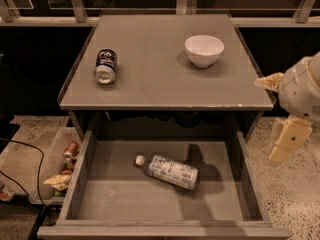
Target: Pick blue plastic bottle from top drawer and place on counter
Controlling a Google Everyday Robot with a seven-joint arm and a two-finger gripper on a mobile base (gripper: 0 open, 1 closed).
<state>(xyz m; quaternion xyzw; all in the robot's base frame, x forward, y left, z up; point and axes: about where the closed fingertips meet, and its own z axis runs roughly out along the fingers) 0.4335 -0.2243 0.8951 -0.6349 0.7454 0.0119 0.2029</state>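
Heads up on where you're at: the gripper (pixel 287 135) is hanging off past the right edge of the counter (pixel 160 86), down around the front right corner and well apart from everything. It's wide open. It's not holding anything that I can see.

The blue plastic bottle (pixel 167 170) is lying on its side on the floor of the top drawer (pixel 79 183), roughly mid-drawer, with its cap pointing toward the left wall. So I'd say the pick hasn't started yet.

Stuff I'd watch for:

- The bottle's round and lying flat. Come down off-centre and you'll probably just nudge it, and it'll roll toward the drawer's front or back wall.
- You're coming in from the right, so the front right corner of the counter and the drawer's right wall are both in your way. Swing low and you could clip one.
- The counter's front edge hangs over the back of the drawer, so lift straight up before heading back.
- Thin plastic might squash or slip if you grab it near the cap.
- When placing, the soda can (pixel 105 66) near the left edge is also on its side, and the white bowl (pixel 204 50) sits toward the back right corner. I'd aim for the bare middle near the front edge.
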